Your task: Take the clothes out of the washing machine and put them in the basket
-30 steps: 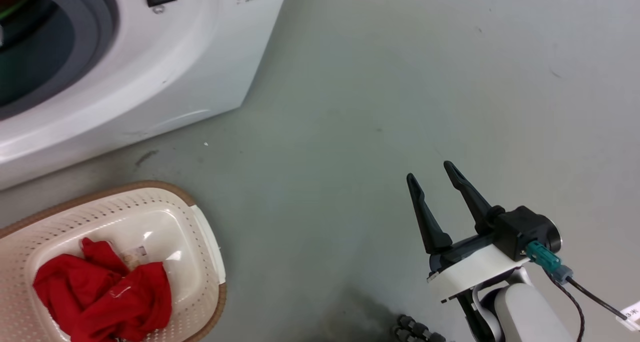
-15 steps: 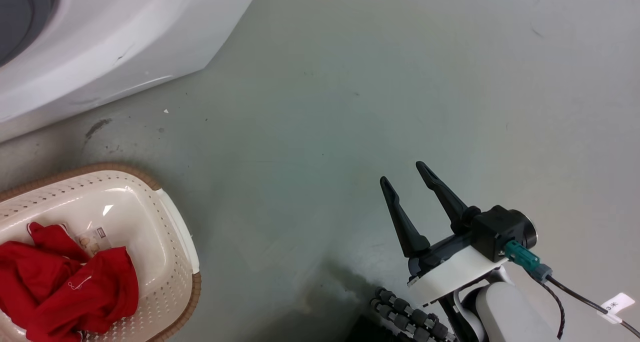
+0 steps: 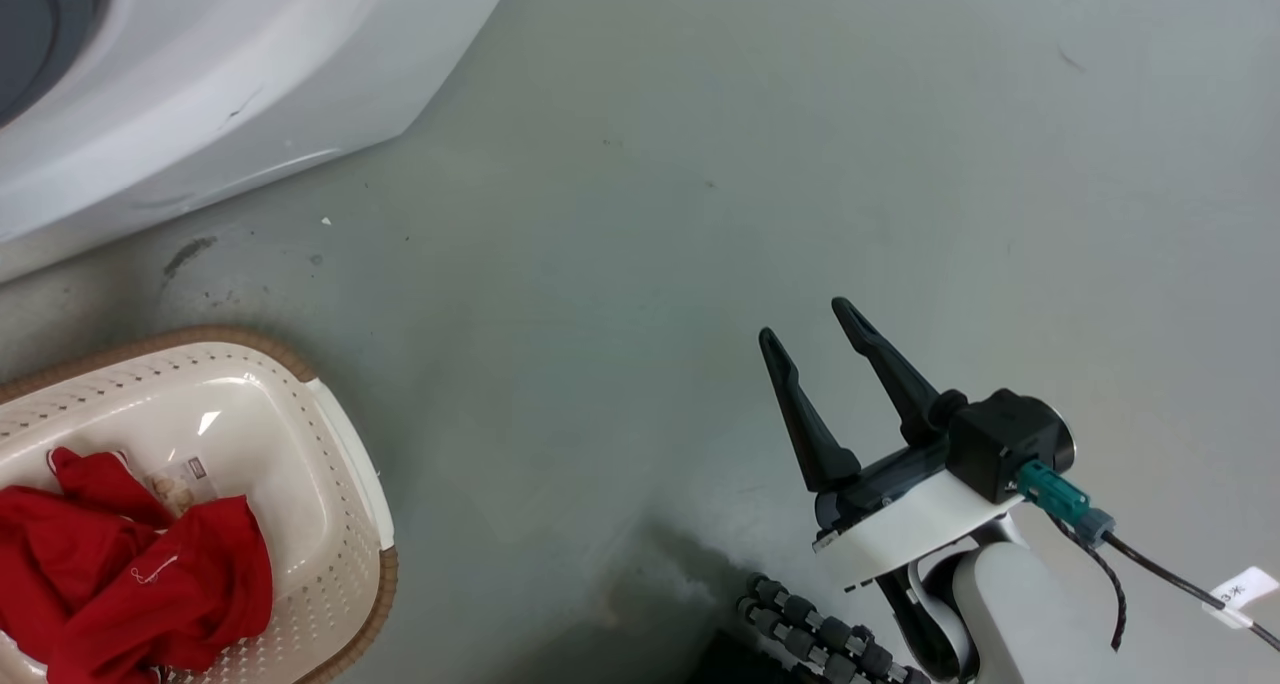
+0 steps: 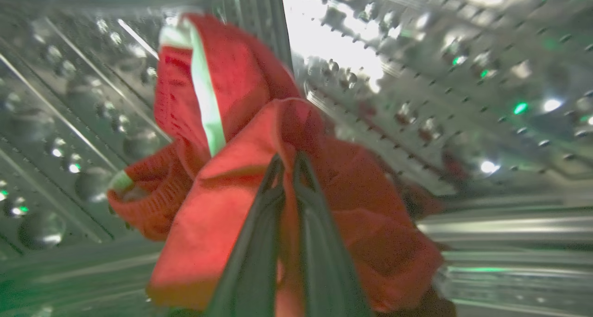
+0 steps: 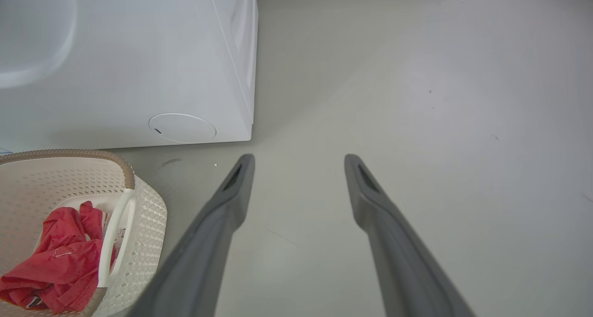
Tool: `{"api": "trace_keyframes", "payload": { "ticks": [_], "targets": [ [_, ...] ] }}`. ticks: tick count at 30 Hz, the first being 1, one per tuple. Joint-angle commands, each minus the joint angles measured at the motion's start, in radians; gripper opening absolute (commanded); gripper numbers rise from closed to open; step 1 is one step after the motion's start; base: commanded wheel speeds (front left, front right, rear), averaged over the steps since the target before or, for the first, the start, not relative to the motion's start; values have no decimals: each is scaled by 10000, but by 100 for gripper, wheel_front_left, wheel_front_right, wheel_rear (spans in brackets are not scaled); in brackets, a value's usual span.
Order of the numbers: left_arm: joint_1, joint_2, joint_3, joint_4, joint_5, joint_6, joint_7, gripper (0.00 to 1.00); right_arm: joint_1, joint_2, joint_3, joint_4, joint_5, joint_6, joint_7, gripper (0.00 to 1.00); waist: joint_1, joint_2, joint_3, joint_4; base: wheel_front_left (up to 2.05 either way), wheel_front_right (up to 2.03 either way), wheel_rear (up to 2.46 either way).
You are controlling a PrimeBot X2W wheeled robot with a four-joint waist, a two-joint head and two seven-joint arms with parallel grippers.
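Pinching red garment [image 4: 222,192] between its fingers [image 4: 257,252], left claw [image 4: 289,157].

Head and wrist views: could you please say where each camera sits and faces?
Head view: on the head, facing down at floor, washing machine, basket; right hand open.
Left wrist view: on that wrist, inside the drum; left hand shut on red garment.
Right wrist view: on that wrist, facing the washing machine; fingers apart.
Shared: head and right wrist show basket.

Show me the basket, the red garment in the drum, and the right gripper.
basket [image 3: 200,333], head view, on its brown rim.
red garment [image 4: 222,187], left wrist view, on the fold left of the closed fingers.
right gripper [image 3: 805,321], head view, midway between its open fingertips.
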Motion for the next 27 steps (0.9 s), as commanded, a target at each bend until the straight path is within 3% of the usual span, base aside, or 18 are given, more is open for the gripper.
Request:
{"api": "trace_keyframes", "payload": {
  "ticks": [1,12,13,21,27],
  "targets": [
    [338,56,82,-366,5,141,-533,0,-259,22,17,15,78,-10,-18,100,-1,0,-152,-17,0,0,0],
    [2003,-345,199,-1062,-225,414,-3522,0,-221,18,-410,132,-331,-10,-18,100,-1,0,-1289,540,0,0,0],
    [2342,-417,250,-989,-273,496,-4220,0,-131,18,-484,199,-443,-10,-18,100,-1,0,-1602,626,0,0,0],
    [3675,-893,599,-430,-735,613,-6612,0,166,18,-878,402,-760,-10,-18,100,-1,0,-2764,949,0,0,0],
    [4499,-1305,695,-39,-989,586,-7887,0,458,18,-1085,475,-985,-10,108,100,-1,0,-3686,1270,0,0,0]
  ]
}}
